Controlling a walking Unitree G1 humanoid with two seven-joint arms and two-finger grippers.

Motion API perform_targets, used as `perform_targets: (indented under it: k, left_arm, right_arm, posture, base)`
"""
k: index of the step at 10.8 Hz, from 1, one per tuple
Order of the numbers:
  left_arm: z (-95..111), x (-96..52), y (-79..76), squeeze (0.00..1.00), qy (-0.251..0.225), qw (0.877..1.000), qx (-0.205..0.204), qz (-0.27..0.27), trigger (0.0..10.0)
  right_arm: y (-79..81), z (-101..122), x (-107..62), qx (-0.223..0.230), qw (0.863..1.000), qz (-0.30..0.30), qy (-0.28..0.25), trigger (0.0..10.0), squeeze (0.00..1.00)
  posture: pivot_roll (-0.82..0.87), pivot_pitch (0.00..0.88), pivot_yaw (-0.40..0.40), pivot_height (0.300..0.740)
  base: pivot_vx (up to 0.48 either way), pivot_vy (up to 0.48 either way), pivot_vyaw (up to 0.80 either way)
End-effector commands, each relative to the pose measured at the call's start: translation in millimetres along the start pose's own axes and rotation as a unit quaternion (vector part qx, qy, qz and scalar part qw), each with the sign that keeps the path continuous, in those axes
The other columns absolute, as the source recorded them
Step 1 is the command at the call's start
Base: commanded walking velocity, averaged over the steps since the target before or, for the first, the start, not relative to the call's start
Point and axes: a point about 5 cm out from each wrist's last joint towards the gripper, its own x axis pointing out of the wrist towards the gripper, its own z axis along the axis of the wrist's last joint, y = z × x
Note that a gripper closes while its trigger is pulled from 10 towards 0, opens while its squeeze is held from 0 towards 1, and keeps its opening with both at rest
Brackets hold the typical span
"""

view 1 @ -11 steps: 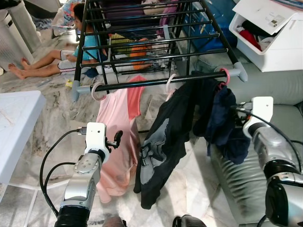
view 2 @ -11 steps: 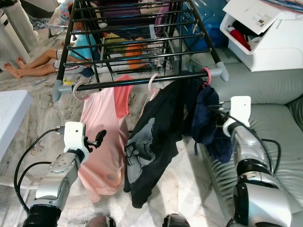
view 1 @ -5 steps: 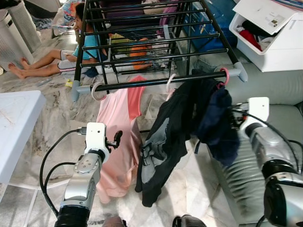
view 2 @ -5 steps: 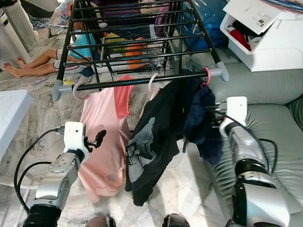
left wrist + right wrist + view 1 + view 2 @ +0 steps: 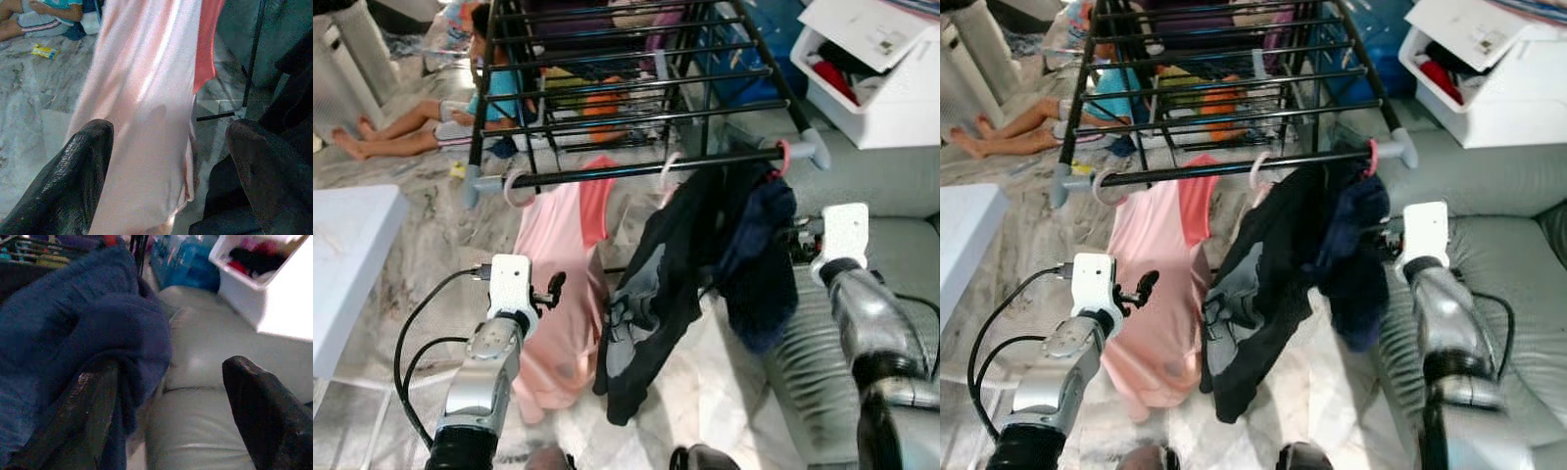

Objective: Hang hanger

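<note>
A black drying rack's front bar (image 5: 607, 172) carries three hangers. The left hook (image 5: 516, 188) holds a pink shirt (image 5: 558, 255). A black garment (image 5: 651, 284) hangs from the middle hook (image 5: 668, 172), and a navy garment (image 5: 759, 255) from the pink hanger hook (image 5: 781, 155) at the bar's right end. My right gripper (image 5: 168, 367) is open just right of the navy garment, whose cloth (image 5: 93, 328) brushes one finger (image 5: 88, 401). My left gripper (image 5: 168, 129) is open, low beside the pink shirt (image 5: 146, 107), holding nothing.
A grey sofa (image 5: 871, 186) lies under and behind my right arm, with a white storage bin (image 5: 876, 83) of clothes above it. A white table (image 5: 347, 245) stands at the left. A person (image 5: 411, 122) sits on the marble floor beyond the rack.
The navy garment has swung left, away from my right gripper, and hangs straighter from its hook. The view has shifted slightly. My left arm has not moved.
</note>
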Motion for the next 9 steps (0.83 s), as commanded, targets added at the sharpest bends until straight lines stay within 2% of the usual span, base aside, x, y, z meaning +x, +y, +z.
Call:
perform_targets:
  k: [1,2,3,4,6,8,9]
  left_arm:
    - [1,-0.3,2.3,0.0,0.006,1.0,0.006,-0.001,10.0]
    - [0,-0.1,2.0,0.0,0.008,1.0,0.007,-0.003,10.0]
    - [0,0.0,1.4,0.0,0.009,1.0,0.008,-0.005,10.0]
    - [0,0.0,1.3,0.0,0.009,1.0,0.008,-0.006,10.0]
    - [1,1.0,2.4,0.0,0.009,1.0,0.01,-0.007,10.0]
    - [1,1.2,2.6,0.0,0.009,1.0,0.012,-0.007,10.0]
    - [1,1.5,2.8,0.0,0.01,1.0,0.013,-0.008,10.0]
  right_arm:
    - [15.9,5,-1.2,-0.018,1.0,0.008,-0.022,10.0,0.0]
    - [24.8,3,-5.3,-0.028,0.999,0.007,-0.029,10.0,0.0]
    - [31.2,3,-12.6,-0.055,0.997,-0.019,-0.054,10.0,0.23]
    - [35.2,3,-15.6,-0.043,0.997,-0.026,-0.064,10.0,1.0]
    - [43.0,-1,-16.6,-0.041,0.997,-0.032,-0.05,10.0,1.0]
    - [38.9,0,-17.7,-0.048,0.996,-0.05,-0.05,10.0,1.0]
    - [39.8,-4,-17.8,-0.029,0.998,-0.047,-0.036,10.0,1.0]
  posture:
    - [0.0,0.071,0.054,0.74]
    - [0.0,0.068,0.057,0.74]
    - [0.0,0.068,0.057,0.74]
    - [0.0,0.067,0.058,0.74]
    - [0.0,0.062,0.063,0.74]
    - [0.0,0.059,0.063,0.74]
    - [0.0,0.058,0.064,0.74]
  base:
    - [0.0,0.0,0.0]
    - [0.0,0.0,0.0]
    - [0.0,0.0,0.0]
    - [0.0,0.0,0.0]
    - [0.0,0.0,0.0]
    - [0.0,0.0,0.0]
    - [0.0,0.0,0.0]
